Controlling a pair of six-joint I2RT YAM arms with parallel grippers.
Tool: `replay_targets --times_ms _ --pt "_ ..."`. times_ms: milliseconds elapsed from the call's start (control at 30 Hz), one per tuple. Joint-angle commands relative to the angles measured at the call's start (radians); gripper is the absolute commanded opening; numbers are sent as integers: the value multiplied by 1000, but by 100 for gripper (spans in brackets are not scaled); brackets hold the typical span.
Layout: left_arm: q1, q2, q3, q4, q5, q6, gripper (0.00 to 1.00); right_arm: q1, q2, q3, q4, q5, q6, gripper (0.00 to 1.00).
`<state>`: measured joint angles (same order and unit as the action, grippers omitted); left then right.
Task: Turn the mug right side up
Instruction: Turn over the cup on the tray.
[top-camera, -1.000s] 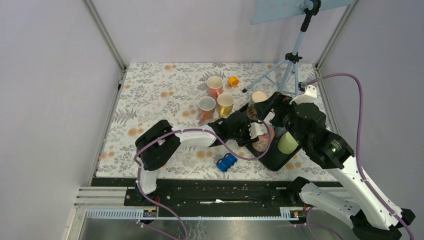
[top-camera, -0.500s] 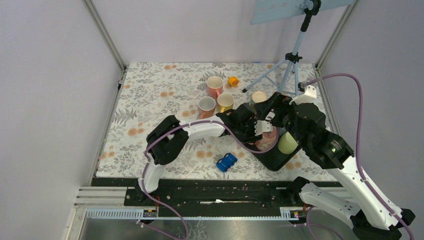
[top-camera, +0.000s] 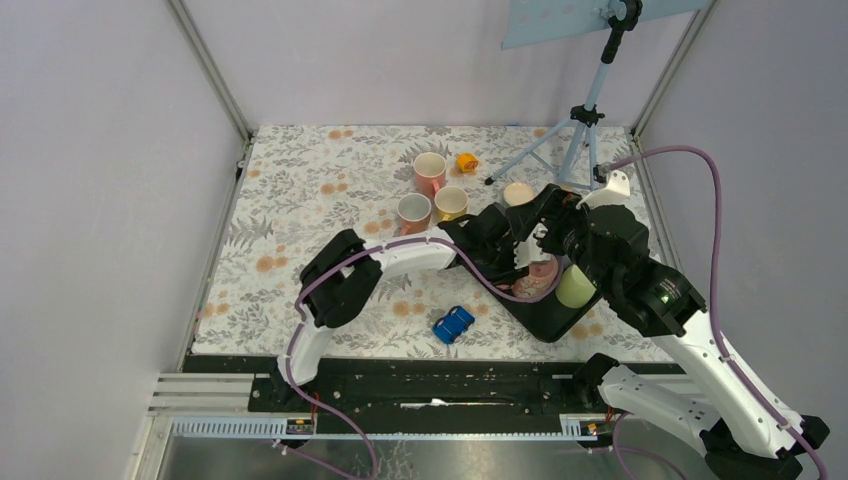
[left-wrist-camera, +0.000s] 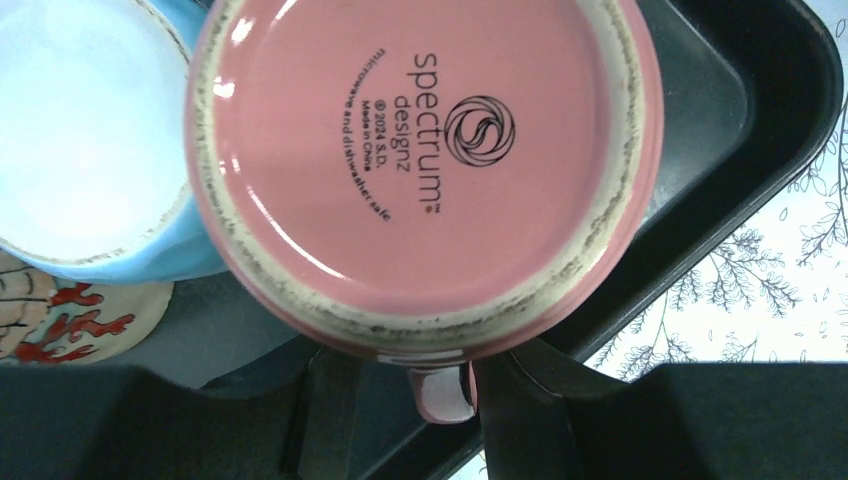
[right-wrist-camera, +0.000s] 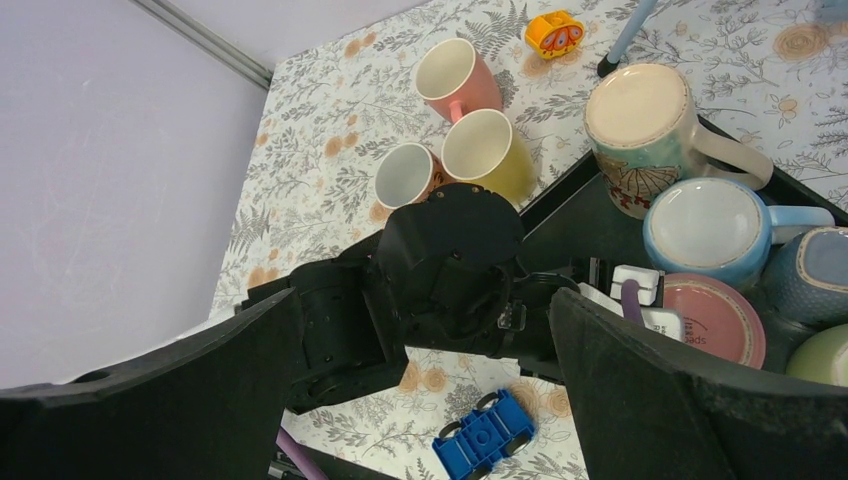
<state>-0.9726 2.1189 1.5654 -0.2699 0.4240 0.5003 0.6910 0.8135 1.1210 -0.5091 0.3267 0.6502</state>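
Note:
A pink mug (left-wrist-camera: 420, 160) stands upside down in the black tray (left-wrist-camera: 760, 90), its base with printed lettering facing my left wrist camera. It also shows in the top view (top-camera: 545, 272) and the right wrist view (right-wrist-camera: 715, 320). My left gripper (left-wrist-camera: 420, 372) is open, with one finger on each side of the mug's handle (left-wrist-camera: 445, 392). The handle lies against the right finger (left-wrist-camera: 525, 400), and there is a gap to the left one. My right gripper (right-wrist-camera: 420, 310) is wide open and empty, held above the tray and the left arm.
The tray also holds an upside-down blue mug (right-wrist-camera: 705, 225), a cream patterned mug (right-wrist-camera: 645, 130), a green mug (top-camera: 575, 287) and a dark blue one (right-wrist-camera: 815, 270). Three upright mugs (top-camera: 432, 195) stand on the floral cloth. A blue toy car (top-camera: 453, 324) lies near the front and a tripod (top-camera: 585, 120) stands at the back.
My left arm has reached a little farther right and back into the tray, with its fingers around the pink mug's handle. The right arm has hardly moved.

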Motion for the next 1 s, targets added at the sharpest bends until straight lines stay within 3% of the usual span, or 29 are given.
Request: replay_targets --times_ms 0,167,367,567,967 --pt "0 2 60 20 41 5 47 -4 -2 0 40 -11 9 100" --pt "0 23 84 -6 40 10 46 -3 -2 -3 40 -13 12 100" --pt "0 55 116 -36 51 11 32 -3 -2 -6 40 -18 12 100" --pt "0 66 122 -46 62 4 0 -4 -2 -3 39 -20 11 100" --pt "9 -96 -49 200 65 -111 0 -3 -9 0 42 -16 5 100"
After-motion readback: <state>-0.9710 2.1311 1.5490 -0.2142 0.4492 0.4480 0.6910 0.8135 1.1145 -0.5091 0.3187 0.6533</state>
